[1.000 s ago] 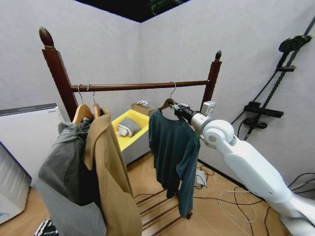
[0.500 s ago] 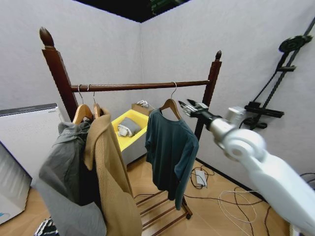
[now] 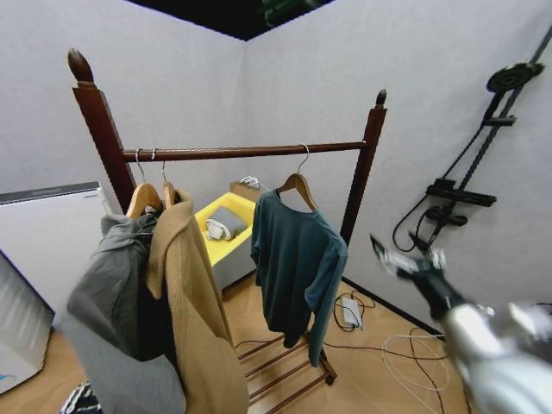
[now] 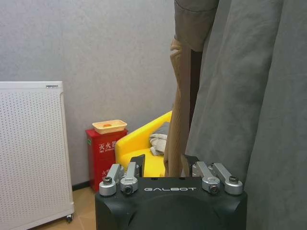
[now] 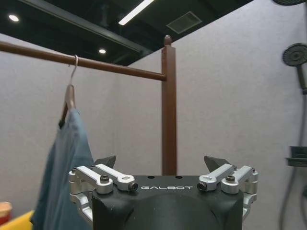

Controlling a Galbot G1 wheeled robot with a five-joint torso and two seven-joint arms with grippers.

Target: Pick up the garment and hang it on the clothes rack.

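The teal garment (image 3: 296,259) hangs on its wooden hanger (image 3: 297,183), whose hook sits over the bar (image 3: 241,152) of the dark wooden clothes rack, near the right post (image 3: 364,164). My right gripper (image 3: 398,260) is open and holds nothing, low and to the right of the garment, well apart from it. In the right wrist view its fingers (image 5: 106,161) stand wide apart, with the garment (image 5: 67,163) and the bar (image 5: 96,64) farther off. My left gripper (image 4: 164,160) is parked low beside the hanging coats, its fingers a little apart.
A tan coat (image 3: 194,302) and a grey hoodie (image 3: 116,310) hang at the rack's left end. A yellow bin (image 3: 233,228) with cloth stands behind, a white appliance (image 3: 47,233) at left. Cables (image 3: 405,349) lie on the floor; a black fixture (image 3: 461,194) hangs on the right wall.
My right gripper let go of the hanger and drew back down and to the right. The garment now hangs free on the bar and has swung slightly left.
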